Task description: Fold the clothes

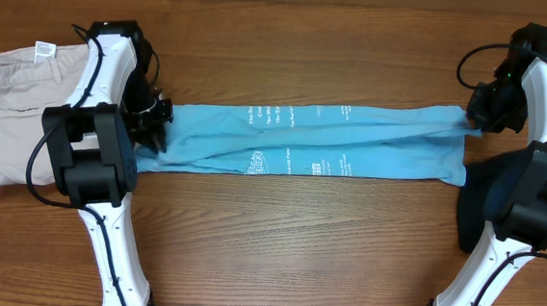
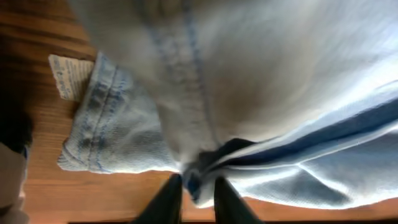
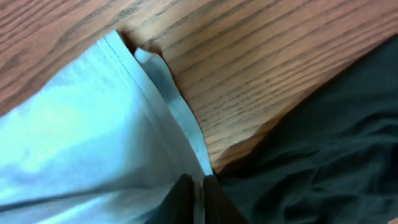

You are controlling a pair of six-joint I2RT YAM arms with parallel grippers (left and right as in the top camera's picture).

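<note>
T-shirt, light blue, folded lengthwise into a long narrow band, lying across the middle of the table, running left to right. White lettering faces up along the band, too small to read. Some creases at the right end.

Left end of the band is at the left gripper. In the left wrist view, the left gripper has its jaws narrow, with a bunched fold of the T-shirt pinched between the two dark fingers. A stitched hem sits just left of that, and a small white label lies beside it on the wood.

Right end is at the right gripper. In the right wrist view, the right gripper has its jaws almost together, with only a thin edge of the T-shirt between the fingers. The hem runs diagonally up from the fingertips, where it is held off the table.

Shorts, beige, lie at the far left edge of the table, roughly folded with a white tag showing at the top. They are beside the left arm and apart from the T-shirt.

Black garment is heaped at the right edge, partly under the right arm, just beside the T-shirt's right end. In the right wrist view the black garment is crumpled, close to the blue hem. Can't tell whether they touch.
</note>
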